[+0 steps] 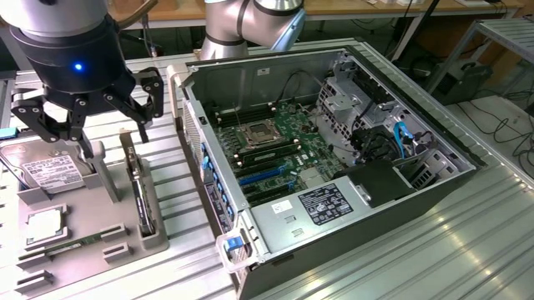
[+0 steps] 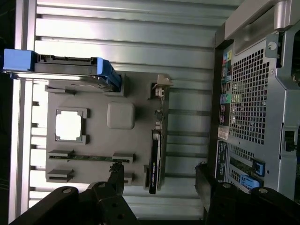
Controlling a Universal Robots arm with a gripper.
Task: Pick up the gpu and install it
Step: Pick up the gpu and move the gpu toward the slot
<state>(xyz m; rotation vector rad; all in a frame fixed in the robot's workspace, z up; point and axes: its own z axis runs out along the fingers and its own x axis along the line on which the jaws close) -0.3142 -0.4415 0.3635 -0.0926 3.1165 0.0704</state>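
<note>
Hovering above the gray parts tray (image 1: 96, 209) on the exterior view's left, the claw (image 1: 112, 144) has its fingers spread wide apart and isn't gripping anything. The gpu (image 1: 139, 187) stands on its edge in a slot along the side of the tray nearest the PC case (image 1: 242, 81). From the exterior view it's basically just a dark sliver. The wrist view gives a better look. There the gpu (image 2: 156, 154) runs as a thin strip, with the dark fan end toward the claw (image 2: 159, 168), a bit of green board in the middle and the silver bracket at the far end. It lines up pretty much between the two black fingers (image 2: 115, 180), which sit above it and aren't touching it as far as I can tell. The rest of the tray is loaded too. There's a hard drive (image 1: 42, 165) with a white label at one end, a CPU (image 1: 46, 225) in its square pocket, and a narrow green memory stick (image 1: 75, 242) lying in its holders. The case lies on its side with the panel off, just beside the tray on the exterior view's right, so the motherboard (image 1: 276, 144) faces up. Everything sits on a slatted metal desk (image 1: 434, 250).
</note>
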